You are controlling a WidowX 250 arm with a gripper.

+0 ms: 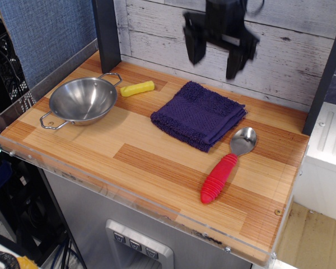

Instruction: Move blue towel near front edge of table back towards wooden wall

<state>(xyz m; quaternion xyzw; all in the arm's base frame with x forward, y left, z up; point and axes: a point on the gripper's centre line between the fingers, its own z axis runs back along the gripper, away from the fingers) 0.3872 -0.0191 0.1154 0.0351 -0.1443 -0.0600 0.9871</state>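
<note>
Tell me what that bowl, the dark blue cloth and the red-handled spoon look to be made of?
The bowl looks like polished steel: it mirrors light and has wire loop handles. The blue towel seems terry cloth, nubby with fuzzy edges. The spoon has a shiny metal scoop and a ribbed red handle, probably plastic or rubber.

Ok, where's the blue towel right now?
The blue towel lies flat at the table's back right, near the wooden wall, just above the spoon.

I get bright, even light with soft, faint shadows on the table [157, 162], a small highlight in the steel bowl [83, 100] and the spoon [242, 140], while the gripper [219, 49] shows motion blur and everything else looks sharp.
</note>
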